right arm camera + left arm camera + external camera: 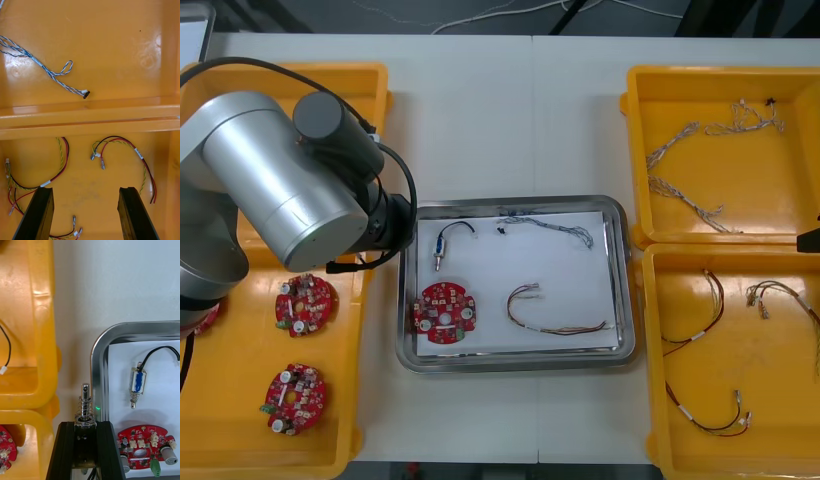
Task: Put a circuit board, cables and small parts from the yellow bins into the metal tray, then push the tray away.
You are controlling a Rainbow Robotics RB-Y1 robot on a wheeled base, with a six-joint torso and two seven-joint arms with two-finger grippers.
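Observation:
My left gripper [85, 424] is shut on a small metal part [85, 403] with a spring, held just outside the left rim of the metal tray [98, 352]. In the front view the left arm [290, 190] covers this gripper. The white-lined tray [620, 290] holds a red circuit board [445, 312], a small metal part on a black cable [442, 245], a blue and white cable [555, 228] and a red and yellow cable [550, 315]. My right gripper [84, 195] is open above red and yellow cables [123, 144] in the right near bin.
The left near bin [240, 440] holds three more circuit boards [305, 303]. Blue and white cables [690, 200] lie in the right far bin [635, 150], red and yellow cables [700, 330] in the right near bin [655, 400]. Bare table lies beyond the tray.

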